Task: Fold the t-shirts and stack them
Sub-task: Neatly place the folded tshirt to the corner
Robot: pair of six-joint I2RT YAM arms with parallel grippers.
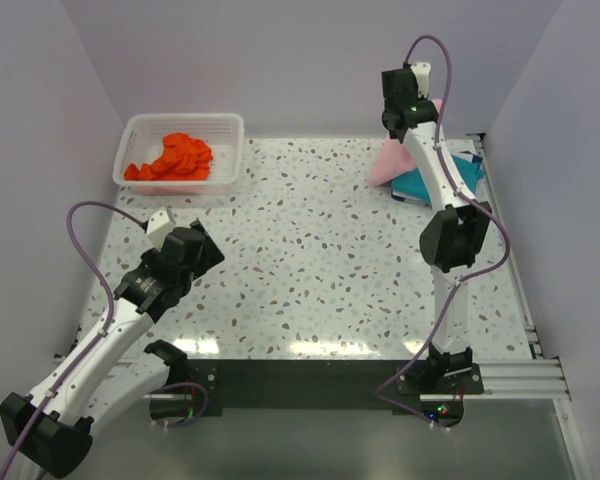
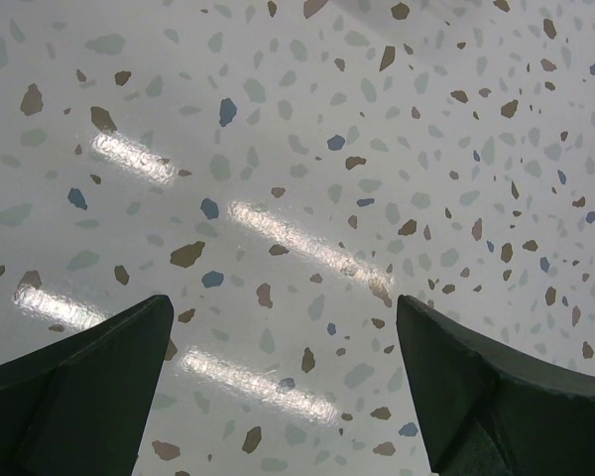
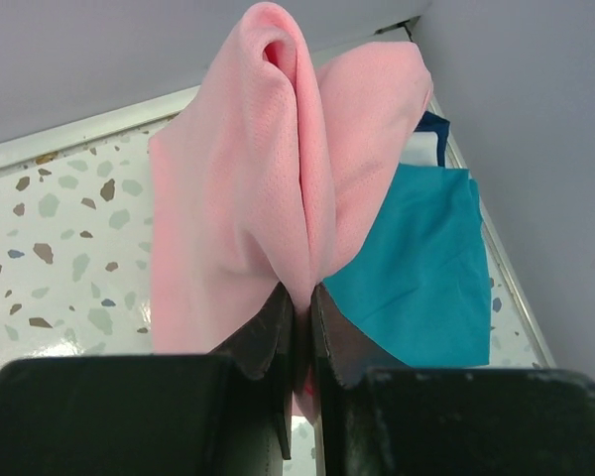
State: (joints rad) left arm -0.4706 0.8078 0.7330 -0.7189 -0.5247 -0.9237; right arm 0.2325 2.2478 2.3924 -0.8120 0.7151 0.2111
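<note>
Surfaces noted: pink t-shirt (image 3: 238, 198), soft matt cloth with a fine mesh-like knit. teal t-shirt (image 3: 416, 268), smooth matt cloth. orange-red t-shirt (image 1: 175, 158), crumpled cloth, weave too small to tell. basket (image 1: 185, 118), white perforated plastic. table (image 2: 297, 119), glossy, speckled, mirroring lights.

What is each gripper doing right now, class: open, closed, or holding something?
Left gripper: open, holding nothing.
Right gripper: shut on the pink t-shirt.
</note>
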